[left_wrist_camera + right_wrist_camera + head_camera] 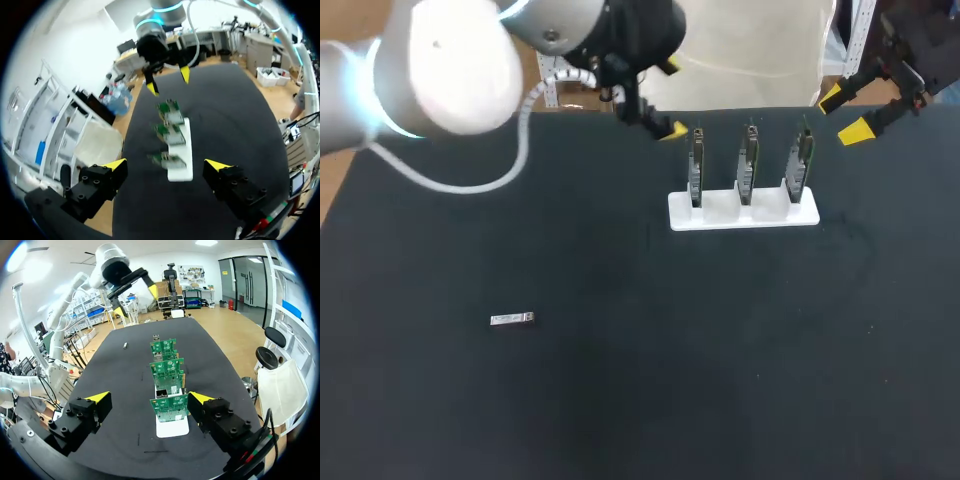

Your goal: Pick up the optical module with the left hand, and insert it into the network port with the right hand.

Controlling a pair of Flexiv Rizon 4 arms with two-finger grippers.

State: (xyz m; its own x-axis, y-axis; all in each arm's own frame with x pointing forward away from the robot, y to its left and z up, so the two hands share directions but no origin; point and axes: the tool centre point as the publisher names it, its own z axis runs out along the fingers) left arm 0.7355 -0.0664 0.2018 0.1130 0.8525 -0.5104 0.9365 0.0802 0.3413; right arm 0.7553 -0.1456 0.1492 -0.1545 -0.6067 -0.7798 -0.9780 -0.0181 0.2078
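Black matting point(620, 400) covers the table. The module point(512, 319), a small silvery bar, lies flat on the left part of the mat in the head view. It is well apart from everything else, and nothing touches it.

Toward the far side, right of the middle, sits a white stand point(743, 212). It holds three green boards upright in a row: the left board point(696, 165), the middle board point(748, 160) and the right board point(799, 160).

The left gripper point(672, 98) hangs over the far edge of the mat, near the left board and not touching it. Its yellow-tipped fingers are spread wide and hold nothing. In its wrist view the stand and boards lie ahead of it, lined up one behind another.

The right gripper point(843, 114) hangs above the far right of the mat, just beyond the right board. Its fingers are also spread and hold nothing. In its wrist view the row of boards runs straight ahead between the two tips. The nearest board stands clear of both fingers. The module shows there as a pale sliver on the mat, off to one side of the row and far from either gripper.
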